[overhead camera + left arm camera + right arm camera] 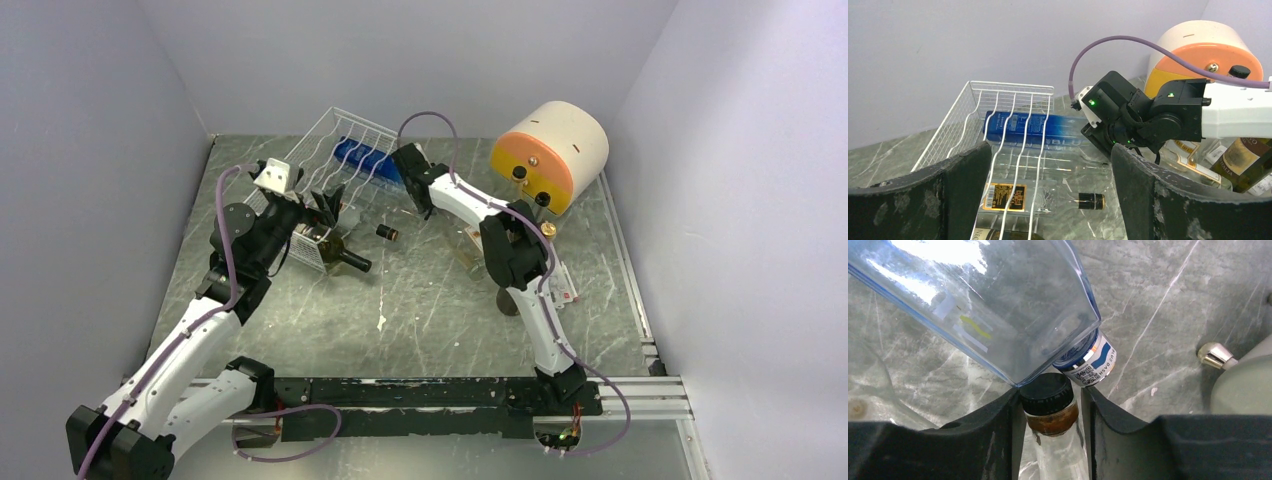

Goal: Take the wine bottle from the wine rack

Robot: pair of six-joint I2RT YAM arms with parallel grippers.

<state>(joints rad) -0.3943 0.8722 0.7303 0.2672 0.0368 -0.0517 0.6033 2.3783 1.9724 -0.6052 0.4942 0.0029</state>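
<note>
Wine rack (330, 135) sits at eleven o'clock from above, bottles lying inside. Left wrist: left gripper (1050, 150) spread wide, holding nothing. Right wrist: right gripper (1050, 395) hugs a clear glass bottle (1053, 450) by its neck; squeezing or not, I cannot tell. Grabbing step, I think. Next: pinch tight, pull out.

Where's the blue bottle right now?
Top view, far centre-left: the blue bottle lies in the white wire rack, its neck end beside the right gripper.

walls (400, 60): plain pale lilac, behind and beside the left gripper (1048, 157) | table (430, 300): grey-green marble look, white veins, under it | rail (628, 270): silver, along table edge right of the right gripper (1048, 400) | light: even, soft
</note>
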